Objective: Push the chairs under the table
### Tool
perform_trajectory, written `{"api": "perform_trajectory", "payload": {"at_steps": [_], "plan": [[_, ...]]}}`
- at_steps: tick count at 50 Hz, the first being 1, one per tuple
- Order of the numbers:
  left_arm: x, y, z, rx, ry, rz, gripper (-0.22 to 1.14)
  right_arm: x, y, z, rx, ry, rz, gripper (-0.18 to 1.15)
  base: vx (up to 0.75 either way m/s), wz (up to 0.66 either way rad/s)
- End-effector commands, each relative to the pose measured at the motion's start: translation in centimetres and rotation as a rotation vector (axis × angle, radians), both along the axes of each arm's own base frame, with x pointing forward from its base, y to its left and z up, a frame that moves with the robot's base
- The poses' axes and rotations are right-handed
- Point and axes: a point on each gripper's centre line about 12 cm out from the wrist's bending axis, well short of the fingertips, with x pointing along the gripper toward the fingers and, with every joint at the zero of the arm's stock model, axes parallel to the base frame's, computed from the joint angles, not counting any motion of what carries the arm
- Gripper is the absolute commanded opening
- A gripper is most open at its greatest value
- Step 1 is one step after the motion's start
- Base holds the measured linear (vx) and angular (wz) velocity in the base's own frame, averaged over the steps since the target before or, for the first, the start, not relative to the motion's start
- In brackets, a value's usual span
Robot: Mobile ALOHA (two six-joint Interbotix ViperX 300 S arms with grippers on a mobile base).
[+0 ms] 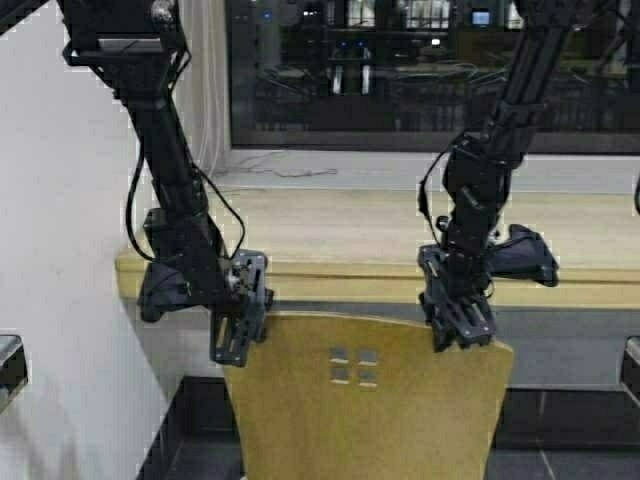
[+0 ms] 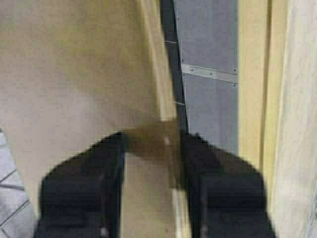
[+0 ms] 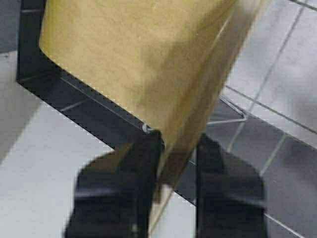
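Note:
One yellow-tan plywood chair (image 1: 370, 420) stands before me, its backrest with four square cutouts facing me. Its top edge is just below the front edge of the pale-wood table (image 1: 340, 235). My left gripper (image 1: 234, 350) is shut on the backrest's upper left corner. In the left wrist view its fingers (image 2: 151, 136) straddle the plywood edge (image 2: 74, 64), with the table (image 2: 297, 99) beside it. My right gripper (image 1: 462, 335) is shut on the upper right corner. In the right wrist view its fingers (image 3: 178, 141) clamp the backrest (image 3: 133, 49). No other chair shows.
A white wall (image 1: 60, 250) closes in the left side. A dark window (image 1: 400, 80) runs behind the table. A grey panel (image 1: 560, 345) lies under the table top. The floor has dark tiles (image 1: 560, 440). A chrome wire leg (image 3: 233, 116) shows below the chair.

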Motion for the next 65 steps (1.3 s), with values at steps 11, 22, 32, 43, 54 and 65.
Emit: {"api": "perform_trajectory", "payload": {"at_steps": [11,22,32,43,54,65], "plan": [[-0.5,-1.1,0.3,0.003,0.0,-0.027,0.2,-0.3,0.0,0.3,-0.024,-0.004,0.034,0.25,0.17,0.06],[-0.8,-1.0,0.2,0.01,0.007,-0.033,0.2,-1.4,-0.3,0.4,-0.031,0.018,0.036,0.25,0.2,-0.02],[-1.5,-0.6,0.2,0.019,0.024,-0.033,0.2,-1.8,0.0,0.7,-0.034,0.017,0.042,0.25,0.2,0.0],[-2.0,-0.3,0.6,0.028,0.033,-0.035,0.2,-1.4,0.1,0.8,-0.041,-0.001,0.048,0.25,0.21,0.02],[-2.4,-0.1,0.3,0.034,0.045,-0.036,0.2,-1.7,0.1,0.5,-0.046,0.006,0.052,0.25,0.19,-0.05],[-2.7,0.2,0.3,0.038,0.052,-0.034,0.2,-1.6,0.2,0.5,-0.045,0.005,0.055,0.25,0.19,-0.08]]}}
